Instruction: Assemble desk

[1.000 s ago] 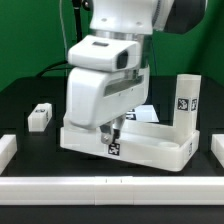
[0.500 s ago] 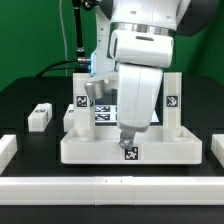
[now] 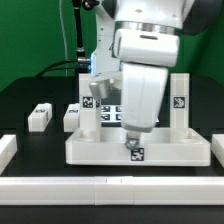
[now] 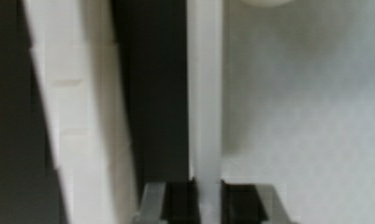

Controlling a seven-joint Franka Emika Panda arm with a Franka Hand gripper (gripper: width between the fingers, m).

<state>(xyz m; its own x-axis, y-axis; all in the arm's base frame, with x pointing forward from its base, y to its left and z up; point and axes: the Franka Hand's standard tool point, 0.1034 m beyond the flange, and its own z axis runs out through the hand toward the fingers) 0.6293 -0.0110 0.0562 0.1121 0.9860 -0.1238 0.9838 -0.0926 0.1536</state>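
- Claw (image 3: 131, 141) is down on the near wall of the desk top (image 3: 90, 152), just above the front tag (image 3: 135, 154) on that wall.
- The wrist view shows the rim wall (image 4: 203, 90) as a thin white strip running straight between the two dark fingers (image 4: 163, 206). The fingers sit tight on either side with no visible gap, so the claw (image 4: 205, 205) is clamped on the desk top's rim.
- The desk top sits flat on the black counter (image 3: 30, 140), open side up, long side facing the front rail (image 3: 100, 186) and near it but not touching.
- Contents of the tray: the first upright leg (image 3: 88, 105) is at the far corner on the exterior view's left, and the second upright leg (image 3: 181, 100) is at the far corner on the exterior view's right. Both are vertical with tags facing the camera. Their bases are hidden by the rim, so I cannot tell how they are seated.
- The arm blocks the middle of the tray floor.
- Outside the tray, a loose leg (image 3: 40, 116) lies on the counter well off to the exterior view's left. A second loose leg (image 3: 72, 117) lies just beside the tray's far end on that same side.
- The marker board (image 3: 104, 113) lies flat behind the tray, partly hidden by the first upright leg and the arm.
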